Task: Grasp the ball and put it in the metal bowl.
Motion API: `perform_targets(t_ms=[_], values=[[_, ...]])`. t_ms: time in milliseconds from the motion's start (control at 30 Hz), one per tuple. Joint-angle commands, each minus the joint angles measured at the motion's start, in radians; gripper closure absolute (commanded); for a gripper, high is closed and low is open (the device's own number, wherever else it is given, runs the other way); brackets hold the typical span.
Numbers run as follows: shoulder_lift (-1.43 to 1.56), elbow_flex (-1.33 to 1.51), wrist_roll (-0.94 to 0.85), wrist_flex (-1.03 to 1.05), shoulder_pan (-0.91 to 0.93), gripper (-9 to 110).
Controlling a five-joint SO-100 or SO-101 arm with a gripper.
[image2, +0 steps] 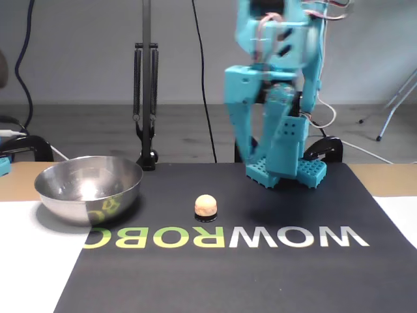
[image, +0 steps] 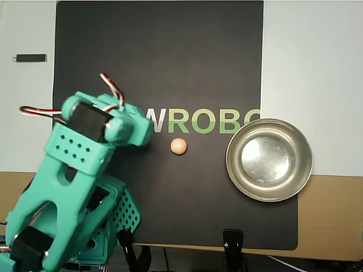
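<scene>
Nearest you in the fixed view lies the black mat [image2: 215, 274] with its large WOWROBO lettering [image2: 221, 237] reading upside down from that side. Just behind the letters sits the ball [image2: 205, 206], a small tan sphere resting on the mat, untouched and on its own. To its left in that view, well apart from it, the metal bowl [image2: 88, 188] stands upright at the mat's edge, partly on the white sheet [image2: 32, 267] that covers the desk there; nothing lies inside it in the overhead view, where the bowl [image: 269, 160] sits right of the ball [image: 178, 146].

Behind the ball and off to the right in the fixed view, your teal arm [image2: 277, 98] hangs above the mat, blurred. The claw [image2: 254, 147] points downward over the mat, clear of the ball, and despite the blur you can tell that it is closed. From overhead the arm [image: 79, 181] reaches in from the lower left, its head ending just left of the ball without touching it.

Farther back a black lamp stand [image2: 146, 91] rises against the grey wall.
</scene>
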Motion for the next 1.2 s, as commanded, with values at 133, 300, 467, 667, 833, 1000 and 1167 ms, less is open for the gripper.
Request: perform_targets(t_ms=[133,300,467,667,833,1000,1167], values=[[0.051,0.038,-0.034,-0.006,0.064,102],[0.049,0.040,-0.035,-0.008,0.114,102],[0.043,0.040,-0.037,-0.008,0.147,102],[0.038,0.044,-0.037,-0.051,0.184,102],[0.037,0.074,-0.037,-0.091,0.215,102],[0.037,0.114,-0.037,-0.143,0.245,102],[0.037,0.158,-0.038,-0.202,0.272,102]])
